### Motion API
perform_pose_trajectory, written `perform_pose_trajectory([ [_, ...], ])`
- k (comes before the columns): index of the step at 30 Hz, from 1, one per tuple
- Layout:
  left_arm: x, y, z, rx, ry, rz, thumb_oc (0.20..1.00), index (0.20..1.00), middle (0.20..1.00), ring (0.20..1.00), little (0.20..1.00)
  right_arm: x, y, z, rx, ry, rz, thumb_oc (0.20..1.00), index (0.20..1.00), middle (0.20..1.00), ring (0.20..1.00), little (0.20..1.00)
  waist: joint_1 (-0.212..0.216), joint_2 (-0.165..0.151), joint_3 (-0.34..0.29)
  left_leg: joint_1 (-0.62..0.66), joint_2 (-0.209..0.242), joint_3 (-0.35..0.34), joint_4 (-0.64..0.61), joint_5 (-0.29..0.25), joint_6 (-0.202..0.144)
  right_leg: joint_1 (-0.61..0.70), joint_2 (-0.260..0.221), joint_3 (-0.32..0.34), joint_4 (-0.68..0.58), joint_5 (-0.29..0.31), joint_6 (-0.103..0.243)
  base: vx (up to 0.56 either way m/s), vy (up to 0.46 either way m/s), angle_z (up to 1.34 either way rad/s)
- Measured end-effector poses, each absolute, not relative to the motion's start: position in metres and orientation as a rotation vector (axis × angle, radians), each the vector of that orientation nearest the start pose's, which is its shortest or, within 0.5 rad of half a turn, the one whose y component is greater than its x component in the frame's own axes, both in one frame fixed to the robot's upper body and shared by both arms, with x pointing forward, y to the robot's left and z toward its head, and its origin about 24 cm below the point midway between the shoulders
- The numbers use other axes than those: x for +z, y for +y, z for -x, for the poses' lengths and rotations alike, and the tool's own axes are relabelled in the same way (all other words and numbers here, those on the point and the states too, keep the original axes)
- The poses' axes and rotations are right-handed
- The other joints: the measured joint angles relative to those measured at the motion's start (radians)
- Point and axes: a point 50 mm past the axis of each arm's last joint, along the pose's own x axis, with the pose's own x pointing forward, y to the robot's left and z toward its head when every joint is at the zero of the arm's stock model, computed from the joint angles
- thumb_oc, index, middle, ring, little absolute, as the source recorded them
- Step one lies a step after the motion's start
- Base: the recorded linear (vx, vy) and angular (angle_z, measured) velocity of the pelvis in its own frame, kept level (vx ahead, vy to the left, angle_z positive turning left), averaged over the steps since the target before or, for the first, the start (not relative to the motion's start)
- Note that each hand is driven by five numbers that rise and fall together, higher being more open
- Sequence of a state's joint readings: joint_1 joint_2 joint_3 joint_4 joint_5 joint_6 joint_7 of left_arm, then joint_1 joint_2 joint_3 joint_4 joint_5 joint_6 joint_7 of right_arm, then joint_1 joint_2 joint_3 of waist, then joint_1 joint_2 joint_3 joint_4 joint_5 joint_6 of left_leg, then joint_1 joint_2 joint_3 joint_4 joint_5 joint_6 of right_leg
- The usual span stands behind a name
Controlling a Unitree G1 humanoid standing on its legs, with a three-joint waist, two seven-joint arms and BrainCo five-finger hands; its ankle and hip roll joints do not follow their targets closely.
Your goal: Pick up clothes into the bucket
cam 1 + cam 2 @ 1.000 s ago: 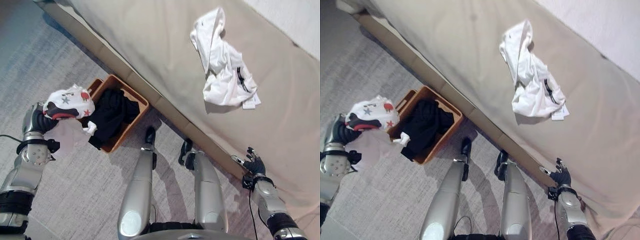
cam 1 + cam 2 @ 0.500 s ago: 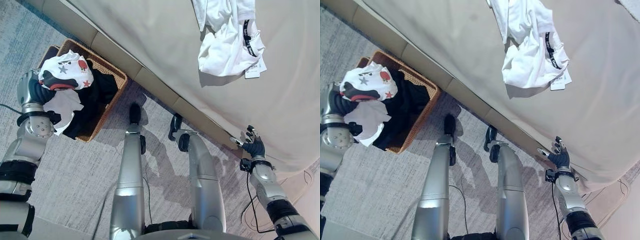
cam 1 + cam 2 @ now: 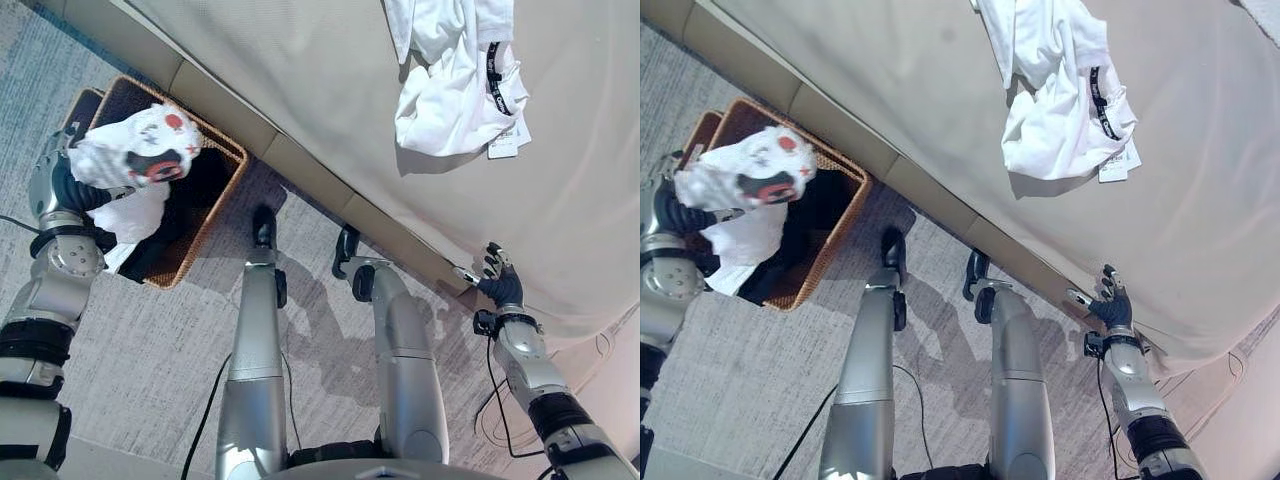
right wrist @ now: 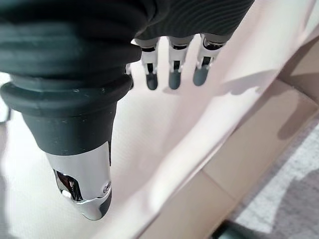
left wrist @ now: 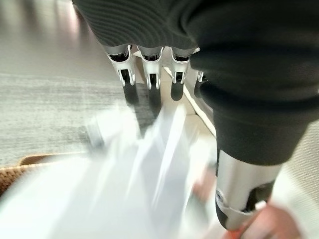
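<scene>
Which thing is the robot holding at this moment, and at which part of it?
The left hand carries the white printed garment over the woven basket, but its fingers look straight, so the place of hold cannot be told. The right hand is open and holds nothing.

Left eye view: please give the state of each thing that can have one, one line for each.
Left hand: fingers straight, open.
White printed garment: bunched, over the basket by the left hand.
Wicker basket: on the floor, holding dark clothes.
White garment: crumpled on the bed.
Right hand: open at the bed's edge.
</scene>
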State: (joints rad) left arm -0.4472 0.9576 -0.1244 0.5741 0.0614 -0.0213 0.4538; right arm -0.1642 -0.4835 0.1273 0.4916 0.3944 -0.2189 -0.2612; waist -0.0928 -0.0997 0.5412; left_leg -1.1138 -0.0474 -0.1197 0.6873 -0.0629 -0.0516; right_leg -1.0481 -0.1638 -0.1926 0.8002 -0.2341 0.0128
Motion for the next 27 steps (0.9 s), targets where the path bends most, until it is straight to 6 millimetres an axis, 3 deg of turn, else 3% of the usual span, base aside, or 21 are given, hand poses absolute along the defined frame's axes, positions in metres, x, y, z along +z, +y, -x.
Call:
perform_pose_trajectory([
  [2, 0.165, 0.371, -0.297, 0.665, -0.089, -1.002, 1.000, 1.000, 1.000, 1.000, 1.000, 0.027, -0.261, -0.274, -0.310, 0.055, 0.146, 1.000, 1.000, 1.000, 1.000, 1.000, -0.001, 0.000, 0.000, 0.013, 0.001, 0.004, -0.015, 0.003, 0.005, 0.007, 0.001, 0.004, -0.012, 0.006, 0.001, 0.01, 0.010, -0.06],
  [8, 0.147, 0.382, -0.280, 0.707, -0.035, -0.948, 1.000, 1.000, 1.000, 1.000, 1.000, 0.084, -0.257, -0.284, -0.351, -0.212, 0.271, 1.000, 1.000, 1.000, 1.000, 1.000, 0.013, 0.001, 0.000, 0.106, 0.001, 0.013, -0.078, 0.014, 0.008, 0.087, 0.001, 0.009, -0.059, 0.012, 0.002, 0.00, 0.003, -0.01],
  [12, 0.113, 0.373, -0.271, 0.686, 0.029, -0.863, 1.000, 1.000, 1.000, 1.000, 1.000, 0.123, -0.259, -0.288, -0.411, -0.376, 0.329, 1.000, 1.000, 1.000, 1.000, 1.000, 0.051, 0.006, 0.000, 0.209, -0.008, 0.033, -0.152, 0.031, 0.013, 0.164, -0.012, 0.020, -0.094, 0.014, 0.006, 0.03, -0.007, 0.05],
  [14, 0.097, 0.362, -0.268, 0.688, 0.027, -0.752, 1.000, 1.000, 1.000, 1.000, 1.000, 0.133, -0.261, -0.288, -0.456, -0.426, 0.348, 1.000, 1.000, 1.000, 1.000, 1.000, 0.062, 0.012, 0.001, 0.269, -0.017, 0.036, -0.196, 0.049, 0.011, 0.214, -0.021, 0.021, -0.115, 0.016, 0.008, 0.04, -0.031, 0.11],
  [17, 0.061, 0.329, -0.265, 0.636, 0.039, -0.548, 1.000, 1.000, 1.000, 1.000, 1.000, 0.155, -0.259, -0.295, -0.485, -0.514, 0.370, 1.000, 1.000, 1.000, 1.000, 1.000, 0.084, 0.035, -0.002, 0.383, -0.029, 0.034, -0.283, 0.068, 0.018, 0.311, -0.031, 0.018, -0.160, 0.014, 0.012, 0.02, 0.012, 0.13],
  [20, 0.037, 0.300, -0.267, 0.548, 0.074, -0.336, 1.000, 1.000, 1.000, 1.000, 1.000, 0.173, -0.250, -0.305, -0.479, -0.573, 0.344, 1.000, 1.000, 1.000, 1.000, 1.000, 0.112, 0.075, -0.006, 0.441, -0.044, 0.033, -0.332, 0.095, 0.019, 0.355, -0.046, 0.018, -0.172, 0.011, 0.023, 0.00, -0.037, 0.08],
  [22, 0.019, 0.282, -0.271, 0.497, 0.110, -0.146, 1.000, 1.000, 1.000, 1.000, 1.000, 0.175, -0.242, -0.322, -0.439, -0.545, 0.374, 1.000, 1.000, 1.000, 1.000, 1.000, 0.110, 0.099, -0.008, 0.489, -0.048, 0.034, -0.372, 0.111, 0.017, 0.392, -0.051, 0.017, -0.185, 0.016, 0.027, 0.04, -0.052, 0.08],
  [25, -0.003, 0.246, -0.273, 0.347, 0.179, -0.109, 1.000, 1.000, 1.000, 1.000, 1.000, 0.185, -0.233, -0.343, -0.419, -0.526, 0.374, 1.000, 1.000, 1.000, 1.000, 1.000, 0.136, 0.127, -0.007, 0.535, -0.050, 0.032, -0.420, 0.129, 0.020, 0.421, -0.055, 0.015, -0.201, 0.016, 0.027, 0.04, -0.050, 0.02],
  [27, -0.019, 0.216, -0.270, 0.208, 0.234, -0.126, 1.000, 1.000, 1.000, 1.000, 1.000, 0.192, -0.240, -0.366, -0.456, -0.440, 0.426, 1.000, 1.000, 1.000, 1.000, 1.000, 0.144, 0.153, -0.006, 0.576, -0.054, 0.026, -0.486, 0.167, 0.015, 0.438, -0.060, 0.011, -0.207, 0.018, 0.030, 0.04, -0.063, 0.10],
])
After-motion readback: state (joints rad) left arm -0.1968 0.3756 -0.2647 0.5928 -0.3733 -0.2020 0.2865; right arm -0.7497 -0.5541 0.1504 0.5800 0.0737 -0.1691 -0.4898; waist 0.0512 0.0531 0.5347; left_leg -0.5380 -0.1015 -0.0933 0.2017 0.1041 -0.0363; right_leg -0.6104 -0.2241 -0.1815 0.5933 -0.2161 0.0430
